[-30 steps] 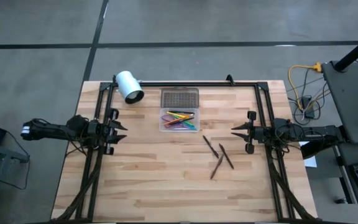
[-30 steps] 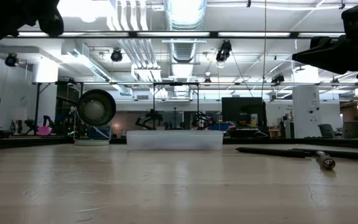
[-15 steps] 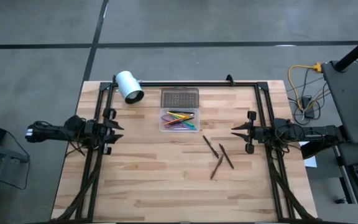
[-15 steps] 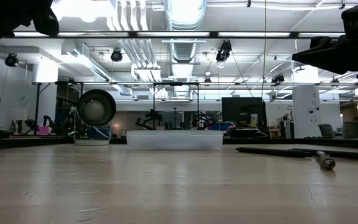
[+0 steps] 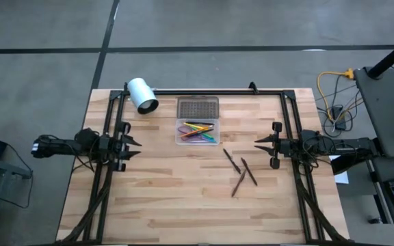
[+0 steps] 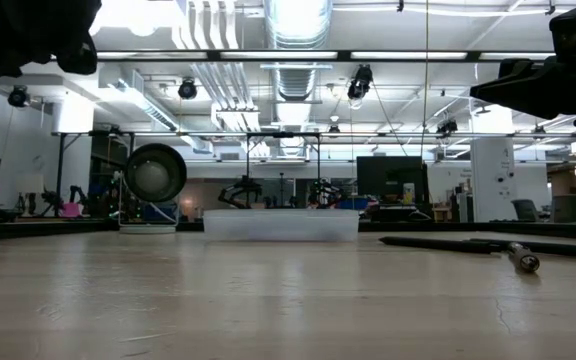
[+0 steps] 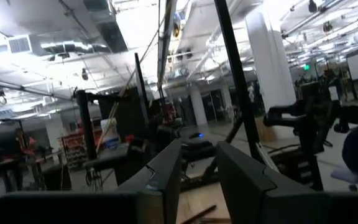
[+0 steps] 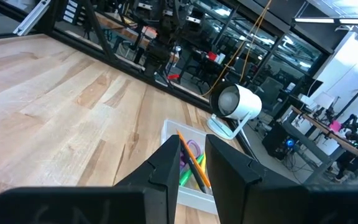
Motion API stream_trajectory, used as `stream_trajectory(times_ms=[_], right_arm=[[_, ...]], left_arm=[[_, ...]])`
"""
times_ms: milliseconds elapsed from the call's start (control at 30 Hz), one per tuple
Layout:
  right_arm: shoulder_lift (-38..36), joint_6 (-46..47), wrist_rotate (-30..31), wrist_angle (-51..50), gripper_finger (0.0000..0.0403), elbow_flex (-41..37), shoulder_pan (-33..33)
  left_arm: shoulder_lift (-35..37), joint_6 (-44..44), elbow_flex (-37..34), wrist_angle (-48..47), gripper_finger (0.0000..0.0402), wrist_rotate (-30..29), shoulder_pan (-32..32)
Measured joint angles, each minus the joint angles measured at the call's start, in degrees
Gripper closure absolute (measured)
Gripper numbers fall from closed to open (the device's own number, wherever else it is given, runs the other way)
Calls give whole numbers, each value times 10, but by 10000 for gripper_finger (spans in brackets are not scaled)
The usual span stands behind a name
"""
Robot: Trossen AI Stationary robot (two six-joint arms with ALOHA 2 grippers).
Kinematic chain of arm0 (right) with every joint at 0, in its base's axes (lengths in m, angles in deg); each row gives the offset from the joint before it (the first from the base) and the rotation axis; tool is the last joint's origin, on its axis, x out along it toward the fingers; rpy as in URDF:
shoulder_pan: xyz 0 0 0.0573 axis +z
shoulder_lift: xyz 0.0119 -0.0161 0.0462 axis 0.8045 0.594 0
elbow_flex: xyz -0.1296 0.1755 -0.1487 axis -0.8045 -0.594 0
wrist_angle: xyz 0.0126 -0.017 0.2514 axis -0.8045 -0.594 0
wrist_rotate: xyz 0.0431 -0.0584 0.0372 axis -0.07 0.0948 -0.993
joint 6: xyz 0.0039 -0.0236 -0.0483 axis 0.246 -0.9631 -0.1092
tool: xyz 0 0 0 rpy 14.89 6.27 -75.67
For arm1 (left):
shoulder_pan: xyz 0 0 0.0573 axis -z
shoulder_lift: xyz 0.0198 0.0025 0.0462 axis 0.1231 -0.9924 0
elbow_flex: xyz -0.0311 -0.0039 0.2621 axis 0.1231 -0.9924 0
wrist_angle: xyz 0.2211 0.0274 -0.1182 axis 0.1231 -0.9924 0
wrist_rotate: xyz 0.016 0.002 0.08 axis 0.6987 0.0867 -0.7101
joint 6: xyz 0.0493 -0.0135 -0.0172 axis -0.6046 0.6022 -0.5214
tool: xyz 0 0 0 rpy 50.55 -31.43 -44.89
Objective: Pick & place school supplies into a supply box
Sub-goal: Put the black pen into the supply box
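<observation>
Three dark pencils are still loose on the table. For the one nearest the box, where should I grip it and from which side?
Take that dark pencil at mid-length, coming straight down with the right end effector, fingers set across its shaft. It lies flat and slanted on the table, apart from the other two dark pencils, so its middle looks clear for both fingers.
</observation>
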Motion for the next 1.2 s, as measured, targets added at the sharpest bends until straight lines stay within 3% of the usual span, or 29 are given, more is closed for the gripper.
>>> stream_trajectory(times_ms=[800, 1000, 1200], right_arm=[[0, 0, 0, 0, 335, 0, 0], [0, 0, 0, 0, 335, 0, 0], [0, 0, 0, 0, 335, 0, 0]], left_arm=[[-6, -30, -4, -157, 315, 0, 0], [-17, -28, -4, -188, 315, -68, 0], [-37, -28, -4, -187, 315, -73, 0]])
